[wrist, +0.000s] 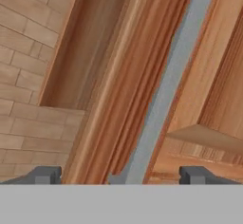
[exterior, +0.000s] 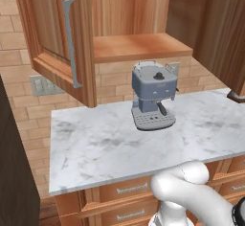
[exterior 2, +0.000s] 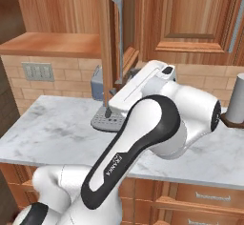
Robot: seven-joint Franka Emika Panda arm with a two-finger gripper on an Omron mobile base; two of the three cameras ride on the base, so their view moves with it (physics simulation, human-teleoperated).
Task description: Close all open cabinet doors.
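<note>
Above, a wall cabinet stands with its left door (exterior: 57, 38) swung wide open toward the room, the long silver handle (exterior: 71, 43) running down its free edge. Behind that door the cabinet interior shows a bare wooden shelf (exterior: 139, 45). From the right base view the cabinet's right door (exterior 2: 107, 38), also open, appears nearly edge-on, its handle (exterior 2: 119, 38) facing right, and another door (exterior 2: 195, 19) farther right is seen face-on with a raised panel; whether that one is fully closed cannot be told. Below the cabinet lies a white marble counter (exterior: 95, 148) backed by a tan brick wall (exterior: 19, 96) carrying a grey wall outlet (exterior: 40, 85). A grey-blue coffee machine (exterior: 153, 98) sits upright on the counter, under the open cabinet and near the back wall. Drawer fronts (exterior: 127, 189) with horizontal handles run beneath the counter edge. At the right edge of the counter stands a grey cylinder (exterior 2: 236, 100) on a dark base, well apart from the coffee machine. The white arm (exterior 2: 157, 119) rises across the right base view, reaching toward the open right door's edge. Seen from the hand camera, the gripper (wrist: 125, 174) has its two fingertips (wrist: 45, 174) spread wide and holding nothing, with the door's moulded edge (wrist: 118, 85) and handle (wrist: 166, 85) lying between them, just ahead.
</note>
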